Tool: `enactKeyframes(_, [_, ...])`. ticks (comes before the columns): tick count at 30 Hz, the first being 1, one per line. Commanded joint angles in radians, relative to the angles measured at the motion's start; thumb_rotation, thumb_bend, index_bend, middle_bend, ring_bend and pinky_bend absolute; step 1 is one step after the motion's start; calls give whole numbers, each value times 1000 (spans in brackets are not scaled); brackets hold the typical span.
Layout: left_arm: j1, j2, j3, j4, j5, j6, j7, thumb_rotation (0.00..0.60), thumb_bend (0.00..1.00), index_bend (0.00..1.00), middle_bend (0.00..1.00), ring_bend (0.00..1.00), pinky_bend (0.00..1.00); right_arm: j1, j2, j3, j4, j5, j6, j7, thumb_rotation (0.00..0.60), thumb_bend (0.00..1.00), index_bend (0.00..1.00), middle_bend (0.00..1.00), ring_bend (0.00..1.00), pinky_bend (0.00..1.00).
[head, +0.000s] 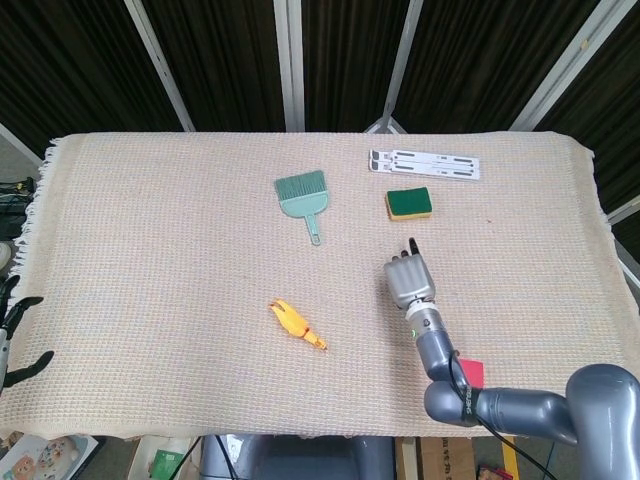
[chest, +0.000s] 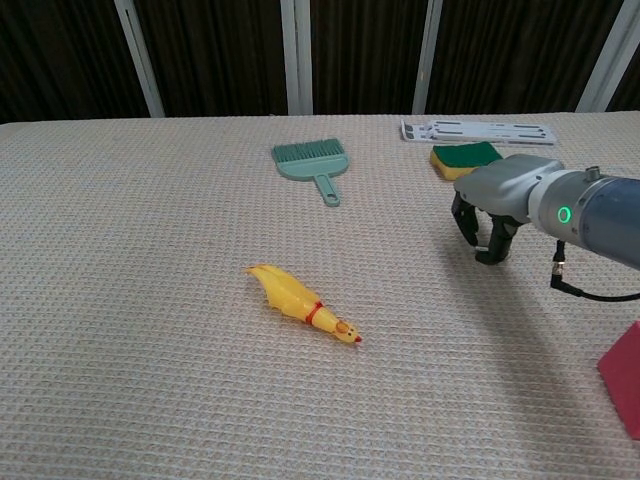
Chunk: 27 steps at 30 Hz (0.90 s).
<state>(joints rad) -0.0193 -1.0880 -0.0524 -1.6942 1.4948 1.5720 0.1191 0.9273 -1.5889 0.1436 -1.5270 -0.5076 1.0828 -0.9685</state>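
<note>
the left robot hand (head: 20, 340) is cut off by the head view's left edge, so its pose cannot be told. the red object (chest: 622, 375) is cropped at the chest view's right edge and half hidden behind the right arm in the head view.

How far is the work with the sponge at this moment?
Nothing looks done yet: the sponge lies flat on the cloth-covered table, beside the white stand. In hand: the right hand hangs near the sponge, fingers curled downward, holding nothing, apart from it. Left: touching and gripping the sponge. The left hand sits at the table's edge, away from everything.
</note>
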Motion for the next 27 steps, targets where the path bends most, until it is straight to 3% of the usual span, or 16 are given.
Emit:
enactKeyframes(1, [0,0,1,0,1,0,-1,600,265,261,24,0,0,-6,33,12,-30,-6,0,25,600,395,639,374,250,66])
enactKeyframes(14, [1,-4,4,0,9,3,6,600,264,261,23,0,0,0,154,81,-108,126,-81,113,600,394,647,374,251,66])
enactKeyframes(27, [2,-8,3,0,10,9,12,600,264,261,21,0,0,46,204,61,-95,233,-122,124,600,395,647,374,251,66])
